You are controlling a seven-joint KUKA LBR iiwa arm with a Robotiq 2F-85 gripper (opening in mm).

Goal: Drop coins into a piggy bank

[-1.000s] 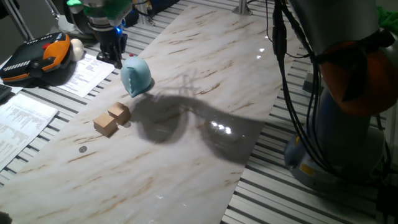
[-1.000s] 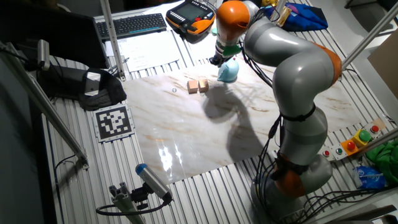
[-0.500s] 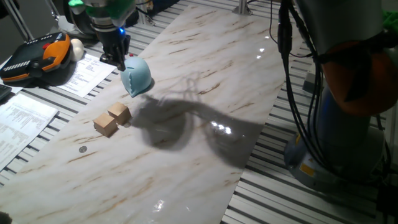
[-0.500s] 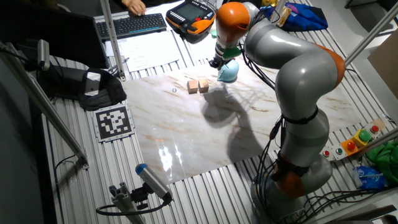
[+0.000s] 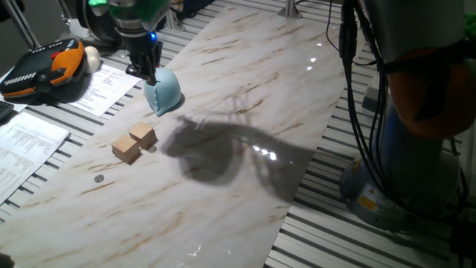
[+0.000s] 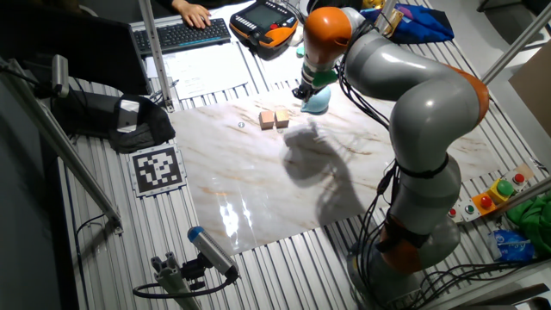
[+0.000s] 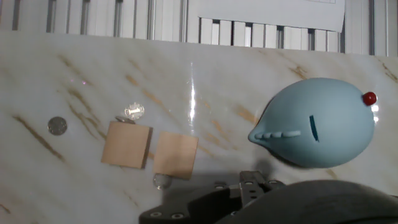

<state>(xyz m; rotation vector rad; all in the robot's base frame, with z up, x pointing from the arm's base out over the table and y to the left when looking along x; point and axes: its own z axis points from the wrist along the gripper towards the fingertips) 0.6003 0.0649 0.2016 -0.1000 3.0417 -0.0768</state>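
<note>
The pale blue piggy bank point(image 5: 163, 92) lies on the marble table, also in the other fixed view point(image 6: 317, 102). The hand view shows its slot and red mark point(image 7: 317, 130). My gripper point(image 5: 149, 72) hangs close over the bank's far left edge, fingers pressed together; in the hand view point(image 7: 252, 182) the fingertips meet at the bottom edge, and nothing shows between them. One dark coin point(image 5: 99, 179) lies alone on the table left of the cubes, also in the hand view point(image 7: 57, 126). A small shiny bit point(image 7: 134, 112) lies by the cubes.
Two tan wooden cubes point(image 5: 134, 142) stand side by side between coin and bank point(image 7: 151, 149). An orange-and-black case point(image 5: 44, 67) and paper sheets point(image 5: 104, 85) lie beyond the table's left edge. The arm's base point(image 5: 401, 149) stands at the right.
My gripper has moved right, from beside the piggy bank's far left side to over its edge. The bank, cubes and coin have not moved.
</note>
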